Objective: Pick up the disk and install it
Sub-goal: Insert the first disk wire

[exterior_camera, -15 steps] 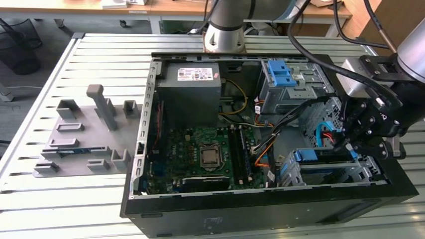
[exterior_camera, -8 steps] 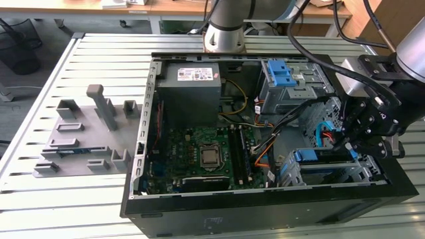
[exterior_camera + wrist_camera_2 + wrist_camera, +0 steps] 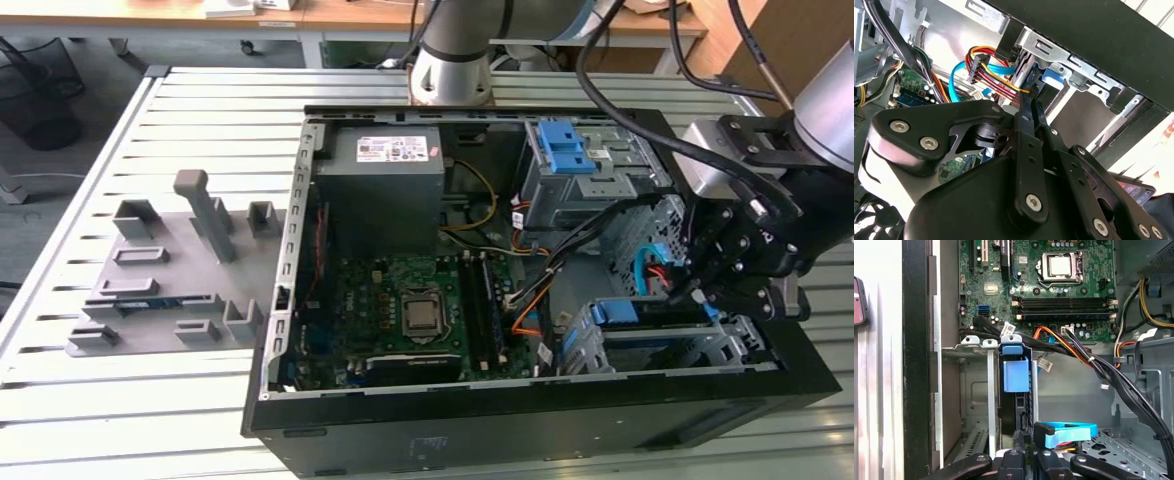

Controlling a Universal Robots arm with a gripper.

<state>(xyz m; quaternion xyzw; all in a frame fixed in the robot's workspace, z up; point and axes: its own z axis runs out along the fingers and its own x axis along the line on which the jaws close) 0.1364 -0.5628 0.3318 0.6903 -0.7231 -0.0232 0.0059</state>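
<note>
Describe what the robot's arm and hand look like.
The arm is a silver-grey tube rising from a round base, with black cables draped along it. The hand is matte black, built from flat linked bars joined by silver screws, on a rounded black body.

Slatted metal desk [image 3: 200, 110]. Open computer case [image 3: 534, 420] lying on it. Beside that, grey fixture tray [image 3: 167, 280], perhaps plastic.
</note>
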